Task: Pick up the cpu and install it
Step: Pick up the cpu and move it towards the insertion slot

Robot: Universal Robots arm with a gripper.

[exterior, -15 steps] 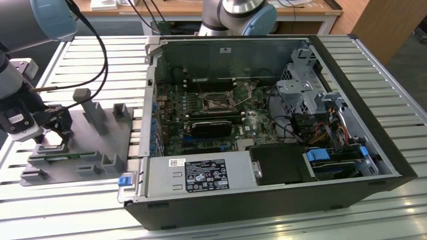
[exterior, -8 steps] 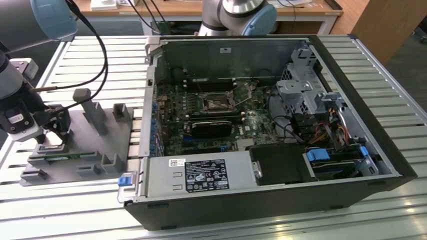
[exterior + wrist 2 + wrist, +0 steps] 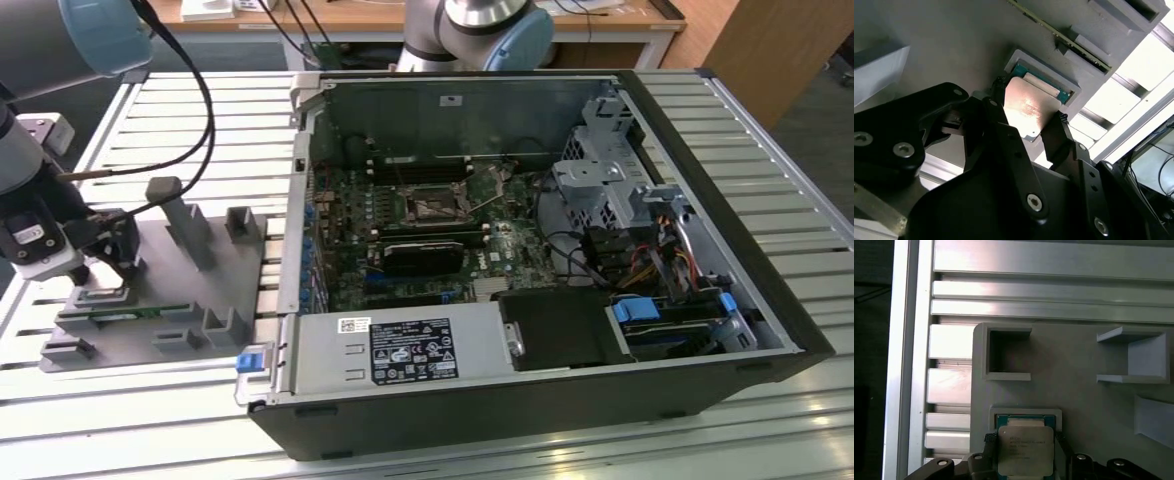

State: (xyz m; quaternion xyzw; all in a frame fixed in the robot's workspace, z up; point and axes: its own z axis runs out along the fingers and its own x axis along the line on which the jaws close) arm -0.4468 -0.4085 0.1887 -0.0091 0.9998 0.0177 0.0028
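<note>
Sitting between the hand's two fingers, the cpu is clamped edgewise.

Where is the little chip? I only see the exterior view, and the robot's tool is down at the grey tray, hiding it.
Observer: In both wrist views the chip sits between the two fingers of the tool, with its shiny silver side facing the cameras.
Operator: Is the tool touching it?
Observer: Yes. In the second wrist view, a black finger rests against each of two opposite edges.
Operator: What's under it?
Observer: A square pocket in the grey tray. A green strip shows at the pocket's rim. I can't tell whether the chip has left the pocket.
</note>
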